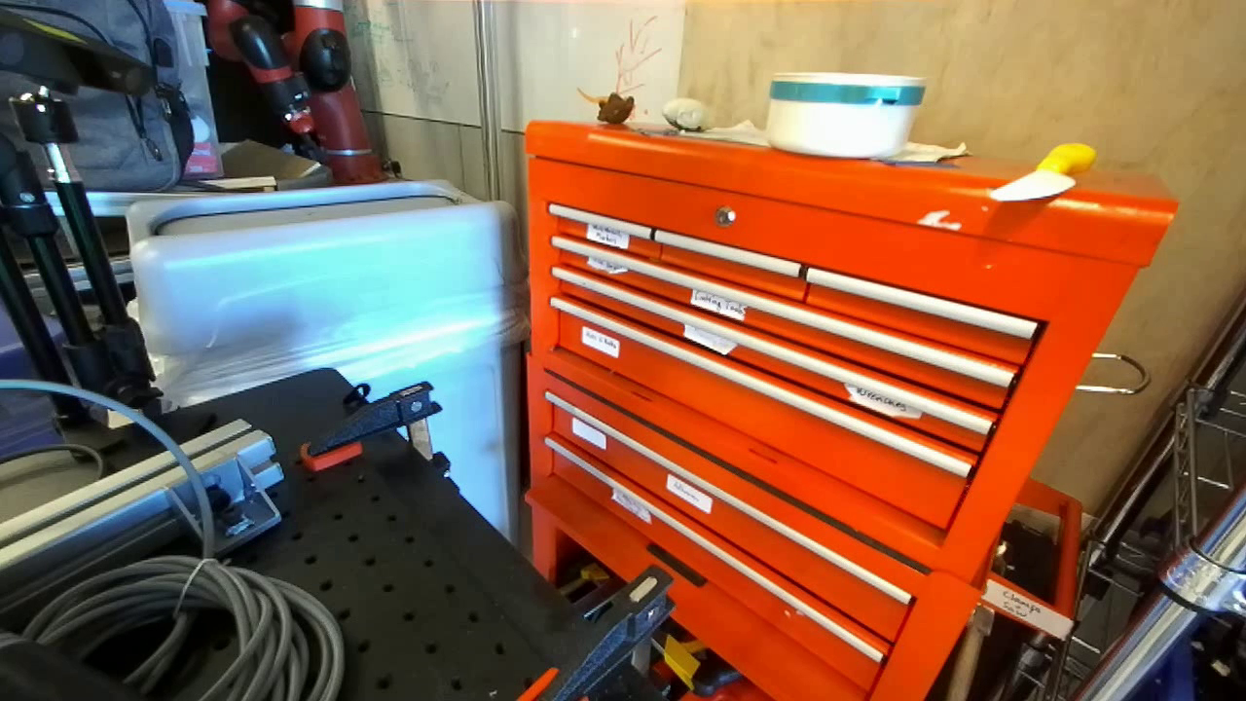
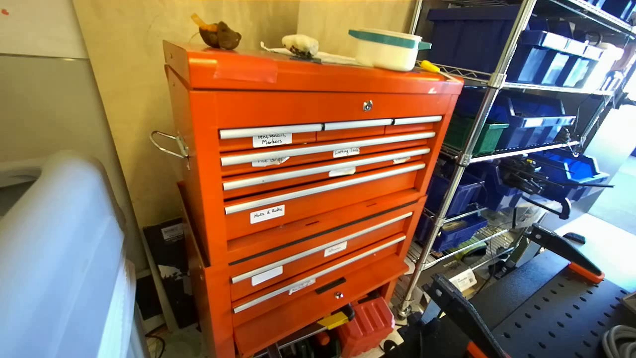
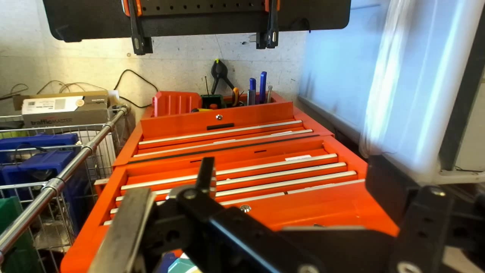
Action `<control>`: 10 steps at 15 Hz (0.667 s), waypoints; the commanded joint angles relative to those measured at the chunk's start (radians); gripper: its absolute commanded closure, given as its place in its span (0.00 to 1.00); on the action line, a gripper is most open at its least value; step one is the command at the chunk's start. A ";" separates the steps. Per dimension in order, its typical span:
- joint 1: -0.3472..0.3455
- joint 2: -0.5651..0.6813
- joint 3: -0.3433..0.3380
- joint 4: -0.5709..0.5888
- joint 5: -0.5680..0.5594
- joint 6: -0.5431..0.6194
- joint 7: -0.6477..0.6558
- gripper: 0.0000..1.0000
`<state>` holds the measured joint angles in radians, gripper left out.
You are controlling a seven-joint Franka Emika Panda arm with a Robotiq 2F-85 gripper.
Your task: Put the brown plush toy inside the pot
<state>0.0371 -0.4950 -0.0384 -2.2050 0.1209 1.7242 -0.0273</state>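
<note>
The brown plush toy (image 1: 614, 108) is a small dark lump with an orange strip. It lies on top of the orange tool chest near one end, and it also shows in an exterior view (image 2: 220, 36). The pot (image 1: 845, 117) is white with a teal band and stands upright on the chest towards the other end (image 2: 386, 52). I cannot see inside it. In the wrist view a bit of it (image 3: 183, 264) shows at the bottom edge. My gripper (image 3: 297, 182) is open, with nothing between its fingers. The toy is hidden in the wrist view, and the gripper is not visible in either exterior view.
A whitish-grey object (image 1: 685, 114) sits between toy and pot. A yellow-handled blade (image 1: 1046, 173) lies beyond the pot at the chest (image 1: 623, 146) edge. A wire shelf (image 2: 489, 94) with blue bins stands beside the chest. A black perforated table (image 1: 419, 584) with clamps stands in front.
</note>
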 commanded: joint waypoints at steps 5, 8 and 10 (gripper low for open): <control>-0.031 0.091 0.059 -0.024 -0.019 0.235 0.122 0.00; -0.027 0.210 0.124 -0.043 -0.073 0.496 0.231 0.00; -0.027 0.320 0.182 -0.034 -0.151 0.645 0.356 0.00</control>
<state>0.0209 -0.3167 0.0679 -2.2640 0.0598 2.1966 0.1790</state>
